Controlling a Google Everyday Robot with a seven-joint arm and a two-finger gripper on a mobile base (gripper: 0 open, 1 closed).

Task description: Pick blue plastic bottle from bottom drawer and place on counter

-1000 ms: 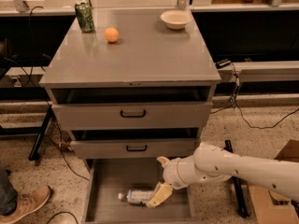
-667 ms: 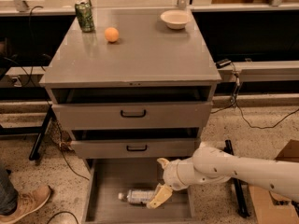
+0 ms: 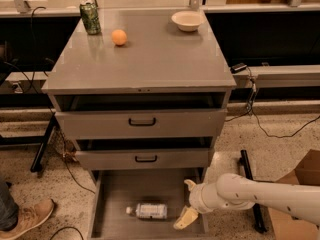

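Note:
The blue plastic bottle [image 3: 147, 210] lies on its side on the grey floor of the open bottom drawer [image 3: 125, 186], white cap pointing left. My gripper [image 3: 186, 202] is low in the drawer's right part, just right of the bottle and apart from it. Its fingers are open and empty, one fingertip [image 3: 189, 184] up and the other [image 3: 183, 220] near the drawer floor. My white arm [image 3: 250, 194] comes in from the right. The counter [image 3: 150, 64] is the glossy grey cabinet top above.
On the counter stand a green can [image 3: 90, 18], an orange ball [image 3: 119, 37] and a white bowl [image 3: 187, 20]. The two upper drawers [image 3: 142, 121] are slightly ajar. A person's shoe [image 3: 25, 219] is at lower left, a cardboard box [image 3: 300, 184] at right.
My gripper has shifted a little right and down inside the bottom drawer. The bottle has not moved.

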